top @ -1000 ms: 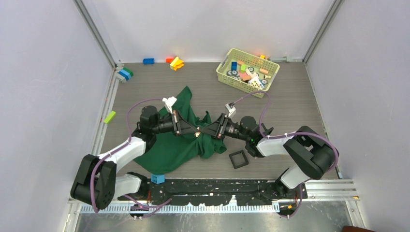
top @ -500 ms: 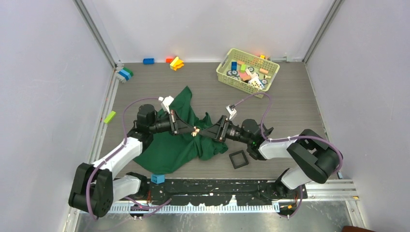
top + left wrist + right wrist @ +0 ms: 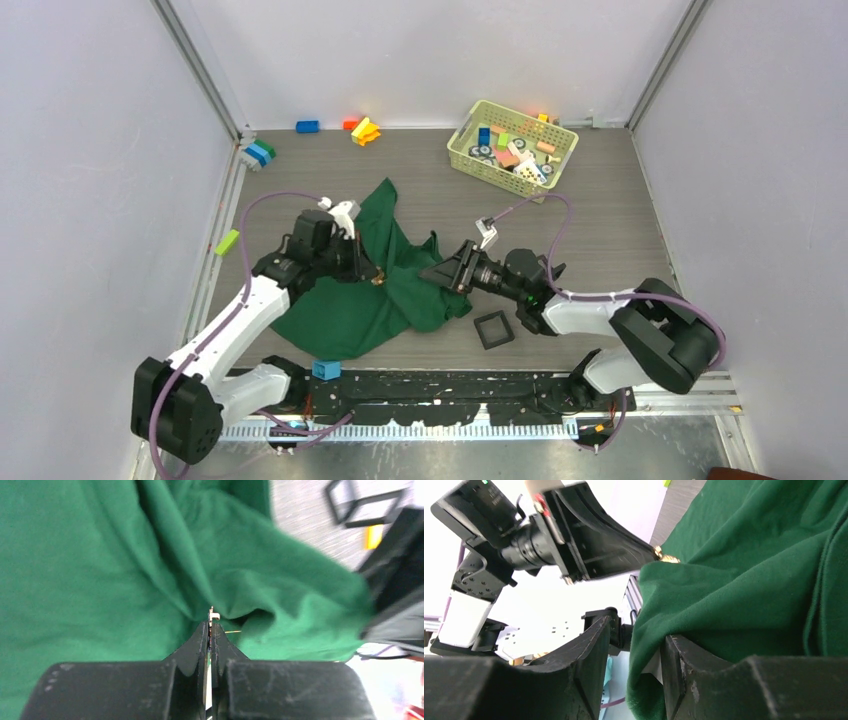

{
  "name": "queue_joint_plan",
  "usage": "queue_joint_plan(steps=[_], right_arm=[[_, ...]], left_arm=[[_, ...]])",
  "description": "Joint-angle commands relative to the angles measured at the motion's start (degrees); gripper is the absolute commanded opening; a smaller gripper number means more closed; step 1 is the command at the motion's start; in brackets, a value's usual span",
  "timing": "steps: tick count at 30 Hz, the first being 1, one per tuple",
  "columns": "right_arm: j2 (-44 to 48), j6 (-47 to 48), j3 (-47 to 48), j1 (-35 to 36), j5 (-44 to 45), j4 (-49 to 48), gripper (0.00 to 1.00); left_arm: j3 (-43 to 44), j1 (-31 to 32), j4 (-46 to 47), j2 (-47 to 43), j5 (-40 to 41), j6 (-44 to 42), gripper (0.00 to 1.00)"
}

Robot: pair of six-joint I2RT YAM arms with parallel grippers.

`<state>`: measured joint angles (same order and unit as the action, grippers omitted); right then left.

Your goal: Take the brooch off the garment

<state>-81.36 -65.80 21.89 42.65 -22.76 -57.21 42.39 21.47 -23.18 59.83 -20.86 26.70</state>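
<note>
Around the garment we see a black square tray just off its right edge, a blue block near its front hem, and a lime block out to the left; a basket of toy pieces sits at the far right, with loose blocks by the back wall; a raised fold of cloth stands between the two grippers; a second ago their tips met over that fold, and now the left gripper has drawn back leftward, apart from the right gripper; the left jaws are pressed together on the brooch, which sits at their tips just over the cloth; we cannot tell whether its pin is clear of the fabric; the right jaws stand partly apart, with a hanging fold in the gap but not clamped; the right gripper lies nearly level, pointing inward, while the left slants down toward the cloth.
</note>
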Motion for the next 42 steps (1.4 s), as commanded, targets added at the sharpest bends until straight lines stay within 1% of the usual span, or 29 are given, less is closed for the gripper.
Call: queue_joint_plan(steps=[1,3,4,5,6,7,8,9,10,11,12,13,16,19,21,23,29,32,35,39,42], right_arm=[[6.85,3.77,-0.59,-0.12,6.64,0.19,0.45],[10.83,6.37,-0.32,-0.19,8.21,5.51,0.44],[12.13,8.27,0.18,-0.22,8.72,10.25,0.44],[14.86,9.22,0.48,-0.26,9.94,12.59,0.44],[16.25,11.03,1.02,-0.22,10.68,17.34,0.46],[18.61,11.78,1.25,-0.21,12.23,19.48,0.49],[20.76,13.12,1.69,-0.20,13.06,23.65,0.55],[21.66,13.75,1.94,-0.20,14.71,25.62,0.58],[23.48,15.08,2.44,-0.20,15.53,29.69,0.64],[24.34,15.66,2.62,-0.20,17.00,32.99,0.66],[25.80,16.68,2.96,-0.20,17.51,34.34,0.70],[26.42,17.29,3.10,-0.20,18.22,36.55,0.72],[28.78,20.72,4.64,-0.20,17.98,40.41,0.74],[29.77,25.67,9.13,-0.22,15.48,46.23,0.74],[30.90,28.28,11.57,-0.23,14.16,49.25,0.74],[32.95,29.97,12.01,-0.21,12.34,48.59,0.74],[35.79,33.94,10.00,-0.20,6.20,41.40,0.74],[35.94,36.00,9.63,-0.20,1.58,38.17,0.72],[33.84,36.03,10.68,-0.21,-2.29,36.61,0.71],[29.75,32.40,12.13,-0.20,-4.66,31.13,0.61],[26.52,29.57,12.77,-0.20,-5.75,26.68,0.56]], left_arm=[[2.17,3.29,-9.64,1.98,14.90,-3.92,0.00],[2.65,3.31,-10.24,2.46,16.47,-3.73,0.00],[3.00,3.31,-10.72,2.44,17.76,-3.37,0.00],[3.18,3.31,-11.02,2.18,19.09,-3.00,0.00],[3.47,3.31,-11.31,1.65,21.03,-2.14,0.00],[3.63,3.31,-11.74,0.47,24.08,-0.62,0.00],[3.05,3.27,-10.87,-1.19,25.63,-0.16,0.00],[1.86,3.07,-8.93,-3.13,25.83,0.67,0.00],[1.06,2.83,-7.79,-4.98,26.13,1.82,0.00],[0.69,2.67,-7.00,-6.30,25.86,2.39,0.00],[0.62,2.51,-6.43,-7.22,24.96,2.67,0.00],[0.98,2.00,-6.08,-7.63,23.22,2.80,0.00],[2.11,-1.13,-3.60,-7.34,8.74,3.60,0.00],[1.91,-3.92,2.58,-6.22,-7.44,7.17,0.00],[1.54,-4.60,6.75,-5.47,-13.70,10.71,0.00],[1.11,-5.12,11.20,-4.52,-18.75,15.16,0.00],[1.11,-6.51,20.39,-1.51,-25.91,23.59,0.00],[0.65,-6.56,27.67,-0.50,-29.88,28.86,0.00],[-0.95,-6.47,35.49,-0.42,-32.66,35.50,0.00],[-2.05,-6.47,42.18,-0.42,-35.63,40.04,0.00],[-2.46,-6.45,43.98,-1.21,-36.22,41.40,0.00]])
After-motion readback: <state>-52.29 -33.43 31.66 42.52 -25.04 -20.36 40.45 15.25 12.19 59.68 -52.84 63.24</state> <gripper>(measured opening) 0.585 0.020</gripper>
